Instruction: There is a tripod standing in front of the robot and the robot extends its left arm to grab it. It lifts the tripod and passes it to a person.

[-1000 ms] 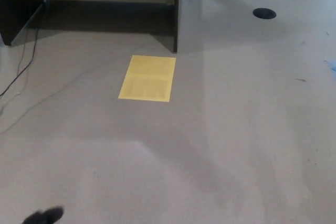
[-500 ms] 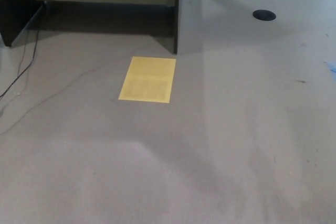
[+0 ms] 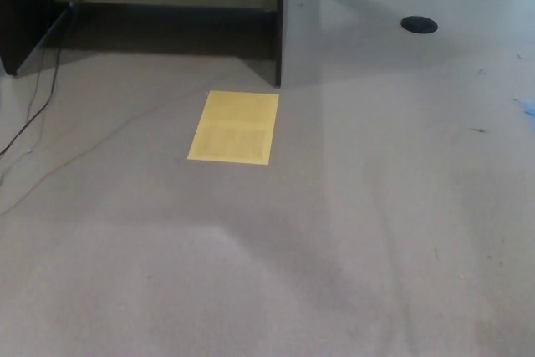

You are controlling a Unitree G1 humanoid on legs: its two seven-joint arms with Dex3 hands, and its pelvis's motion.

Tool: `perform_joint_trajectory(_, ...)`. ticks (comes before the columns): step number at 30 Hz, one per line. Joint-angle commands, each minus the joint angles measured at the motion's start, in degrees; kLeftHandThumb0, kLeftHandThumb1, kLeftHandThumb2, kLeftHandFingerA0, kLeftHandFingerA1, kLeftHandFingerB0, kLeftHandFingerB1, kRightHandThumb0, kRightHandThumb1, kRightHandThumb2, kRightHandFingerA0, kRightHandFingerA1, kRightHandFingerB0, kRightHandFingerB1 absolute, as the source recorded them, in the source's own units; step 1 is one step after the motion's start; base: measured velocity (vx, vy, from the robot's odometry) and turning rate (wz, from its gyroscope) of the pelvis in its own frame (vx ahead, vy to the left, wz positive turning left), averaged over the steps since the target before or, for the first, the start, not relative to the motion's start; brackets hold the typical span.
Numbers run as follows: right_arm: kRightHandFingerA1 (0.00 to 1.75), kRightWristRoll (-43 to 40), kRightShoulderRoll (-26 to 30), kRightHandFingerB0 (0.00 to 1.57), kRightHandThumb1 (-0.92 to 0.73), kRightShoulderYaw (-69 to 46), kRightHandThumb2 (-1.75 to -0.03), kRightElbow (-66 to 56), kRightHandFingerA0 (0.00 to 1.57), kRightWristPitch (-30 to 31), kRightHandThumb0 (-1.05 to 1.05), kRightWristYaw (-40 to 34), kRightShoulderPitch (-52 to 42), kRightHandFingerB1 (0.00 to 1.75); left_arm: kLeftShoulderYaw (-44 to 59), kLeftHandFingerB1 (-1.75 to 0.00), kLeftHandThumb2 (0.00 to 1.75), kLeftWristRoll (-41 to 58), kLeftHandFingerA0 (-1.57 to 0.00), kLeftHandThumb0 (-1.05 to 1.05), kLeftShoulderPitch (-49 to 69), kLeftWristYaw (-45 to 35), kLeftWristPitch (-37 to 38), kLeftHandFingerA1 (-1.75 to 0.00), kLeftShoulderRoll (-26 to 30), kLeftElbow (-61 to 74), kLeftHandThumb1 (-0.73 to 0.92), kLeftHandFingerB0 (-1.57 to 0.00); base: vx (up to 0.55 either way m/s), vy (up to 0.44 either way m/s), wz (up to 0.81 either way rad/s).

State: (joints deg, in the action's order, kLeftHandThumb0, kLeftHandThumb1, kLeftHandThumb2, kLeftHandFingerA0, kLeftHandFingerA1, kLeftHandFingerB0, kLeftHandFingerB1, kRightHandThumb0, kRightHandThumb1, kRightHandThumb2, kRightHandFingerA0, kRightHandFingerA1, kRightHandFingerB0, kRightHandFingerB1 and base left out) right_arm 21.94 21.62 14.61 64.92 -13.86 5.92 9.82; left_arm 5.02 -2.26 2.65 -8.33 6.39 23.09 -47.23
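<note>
No tripod shows in the head view, and neither of my hands nor any person is in the picture. Grey carpet floor [image 3: 334,240] fills most of the frame, with a yellow rectangular sheet [image 3: 234,126] lying flat on it in the upper middle.
A dark upright panel [image 3: 281,18] stands behind the yellow sheet, with a dark baseboard along the back wall. Dark furniture [image 3: 21,6] stands at the top left. A thin cable [image 3: 38,102] trails over the floor on the left. A black round disc [image 3: 419,24] lies top right.
A dark shape at the bottom left edge one second ago has dropped out of view. The rest of the picture has barely shifted.
</note>
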Motion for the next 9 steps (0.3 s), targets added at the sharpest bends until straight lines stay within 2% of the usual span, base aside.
perform_joint_trajectory(1,0.41,-0.66,-0.08,0.45,-0.69,-0.72,-0.60,0.75,0.64,0.49,-0.37,-0.80,1.63,0.35,-3.62,-0.33,0.57,-5.59,-0.39,-0.41,-3.30,2.91,3.57,-0.41,3.21,-5.48,0.55,-0.29,0.00,0.000,0.00)
perform_joint_trajectory(3,0.40,-0.64,0.16,0.45,-0.69,-0.80,-0.60,0.50,0.63,-0.12,-0.38,-0.90,1.37,0.35,-6.29,-0.32,0.58,-7.31,-0.41,-0.43,-4.40,2.36,3.35,-0.43,4.03,-7.12,0.58,-0.25,0.00,0.000,0.00)
perform_joint_trajectory(4,0.41,-0.72,0.21,0.45,-0.69,-0.87,-0.60,0.50,0.63,-0.50,-0.38,-0.82,1.19,0.35,-6.64,-0.40,0.72,-7.08,-0.33,-0.50,-4.61,2.08,3.37,-0.49,4.15,-7.64,0.48,-0.21,0.00,0.000,0.00)
perform_joint_trajectory(9,0.41,-0.74,0.36,0.45,-0.69,-1.00,-0.61,0.15,0.63,-1.76,-0.40,-1.16,-0.67,0.36,-7.77,-0.41,0.73,-7.08,-0.30,-0.52,-3.62,2.06,4.22,-0.48,4.49,-8.53,0.48,-0.21,0.00,0.000,0.00)
